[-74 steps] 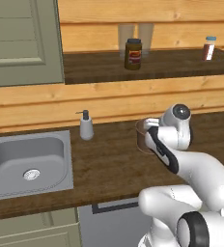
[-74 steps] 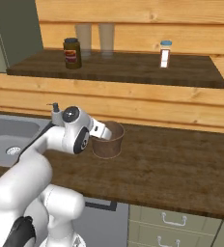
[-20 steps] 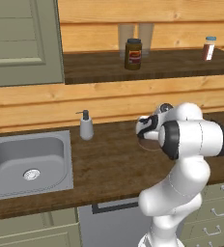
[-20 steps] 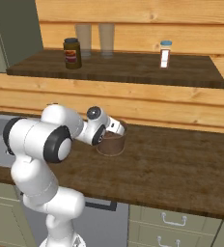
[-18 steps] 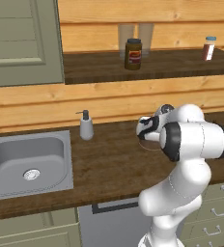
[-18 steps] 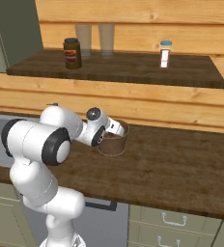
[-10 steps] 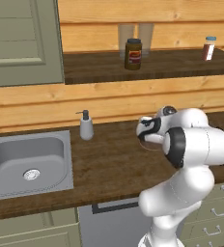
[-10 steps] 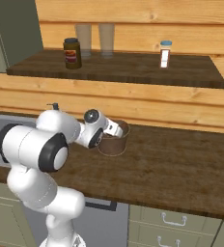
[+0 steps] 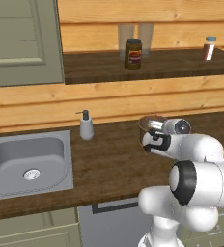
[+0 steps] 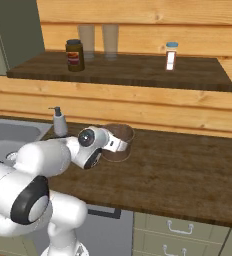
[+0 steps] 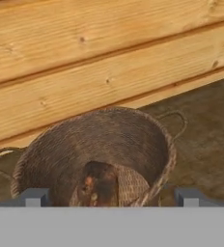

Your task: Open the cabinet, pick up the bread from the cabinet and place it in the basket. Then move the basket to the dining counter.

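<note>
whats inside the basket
A brown loaf of bread lies on the bottom of the basket. Its near end is hidden behind the gripper in the hand view.

Basket (image 10: pixel 119 142): on the table (image 10: pixel 188 175), near the back wall, right of the soap dispenser (image 10: pixel 59 123) and sink (image 9: pixel 27 164). Bread (image 11: pixel 98 185): inside the basket. Tool (image 11: pixel 111 197): just before the basket. Jar (image 10: pixel 74 55), two glasses, small bottle (image 10: pixel 171 56): on the shelf (image 10: pixel 138 71) above.
</note>
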